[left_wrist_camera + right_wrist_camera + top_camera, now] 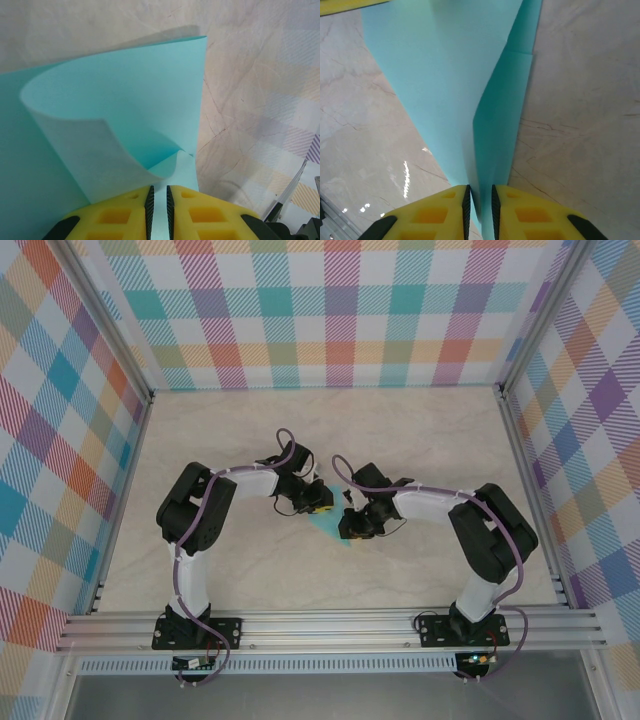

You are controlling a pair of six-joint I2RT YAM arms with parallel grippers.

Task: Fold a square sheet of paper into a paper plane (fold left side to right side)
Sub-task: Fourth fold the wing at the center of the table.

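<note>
The turquoise paper (328, 524) sits near the centre of the table (250, 430), a little toward the table's near edge, and both arms reach in to meet over it. The left gripper (314, 504) comes in just left of the table's centre. In the left wrist view its yellow fingers (117, 215) are closed to a thin slit, with an edge of the paper (125, 100) pinched in that slit. From the pinch the sheet rises off the table and curls over in a soft open loop with no sharp crease, but this looks like the holding hand: it keeps still, low at the table, so that one side can be swung across to the other, as the task asks. The right gripper (351, 525) works just right of the table's centre. In the right wrist view its jaws are likewise nearly shut, clamped on the narrow end of the paper (445, 75), which widens away from the fingers and shows a folded flap and a long crease line. That grip most likely guides the side that travels, while the left hand holds the paper so the thin sheet does not slide on the smooth marble-patterned tabletop. The loose curl suggests the fold is only partly made. The flap has yet to be laid flat and pressed, and edge alignment is the likely risk.
</note>
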